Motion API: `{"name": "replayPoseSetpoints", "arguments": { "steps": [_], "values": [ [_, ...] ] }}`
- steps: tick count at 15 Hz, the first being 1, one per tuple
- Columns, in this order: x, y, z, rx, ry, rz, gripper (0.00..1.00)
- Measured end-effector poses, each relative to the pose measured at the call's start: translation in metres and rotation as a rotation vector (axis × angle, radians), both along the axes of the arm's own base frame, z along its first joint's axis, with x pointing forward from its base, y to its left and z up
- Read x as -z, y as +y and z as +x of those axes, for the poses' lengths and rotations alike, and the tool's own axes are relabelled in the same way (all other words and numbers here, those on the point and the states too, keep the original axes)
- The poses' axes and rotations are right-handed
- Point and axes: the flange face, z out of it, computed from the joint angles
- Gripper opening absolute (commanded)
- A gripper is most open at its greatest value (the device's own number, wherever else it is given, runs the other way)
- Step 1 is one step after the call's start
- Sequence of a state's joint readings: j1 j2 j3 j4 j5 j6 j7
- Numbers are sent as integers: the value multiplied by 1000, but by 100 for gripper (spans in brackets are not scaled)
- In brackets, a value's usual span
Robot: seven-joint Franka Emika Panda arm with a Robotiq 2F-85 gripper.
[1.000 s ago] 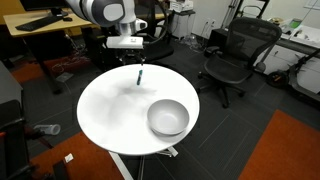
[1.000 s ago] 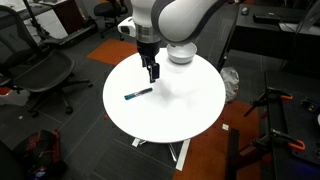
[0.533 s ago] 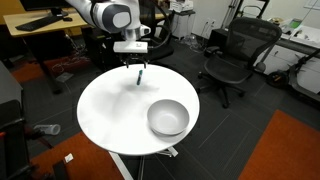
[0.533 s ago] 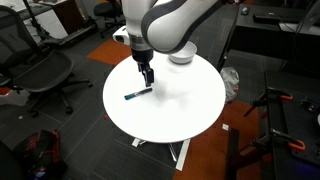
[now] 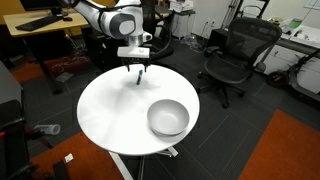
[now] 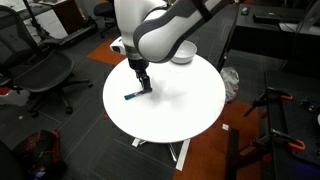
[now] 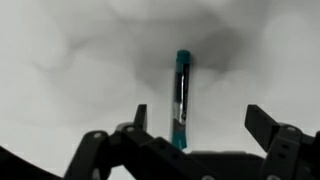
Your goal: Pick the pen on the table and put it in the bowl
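Observation:
The pen (image 7: 182, 95) is a thin dark stick with teal ends, lying flat on the round white table (image 5: 105, 115). In an exterior view it lies at the table's near-left part (image 6: 134, 95); in another it shows just below the gripper (image 5: 139, 76). My gripper (image 7: 200, 120) is open, lowered close over the pen, with the pen between its fingers but nearer one of them. The gripper shows above the pen in both exterior views (image 6: 141, 84) (image 5: 138, 68). The light grey-white bowl (image 5: 168, 118) sits on the table; in the view from the opposite side the arm partly hides it.
Black office chairs stand near the table (image 5: 235, 55) (image 6: 45, 75). A tan wooden desk (image 5: 40, 25) is behind the arm. Orange carpet patches lie on the floor (image 5: 285, 150).
The gripper has moved down and across the table, from above the pen's far end to low over the pen. The pen and bowl have not moved.

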State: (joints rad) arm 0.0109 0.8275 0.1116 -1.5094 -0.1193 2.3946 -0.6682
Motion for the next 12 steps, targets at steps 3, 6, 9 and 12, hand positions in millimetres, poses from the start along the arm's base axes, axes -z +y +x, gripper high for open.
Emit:
{"name": "replayPoseSetpoints", "arguments": {
  "steps": [3,6,9,12],
  "values": [
    [11,3,3,-1,5,6,100],
    [21,4,5,-1,10,9,100],
    [30,6,6,-2,16,13,100],
    [37,10,6,-7,21,15,100]
  ]
}}
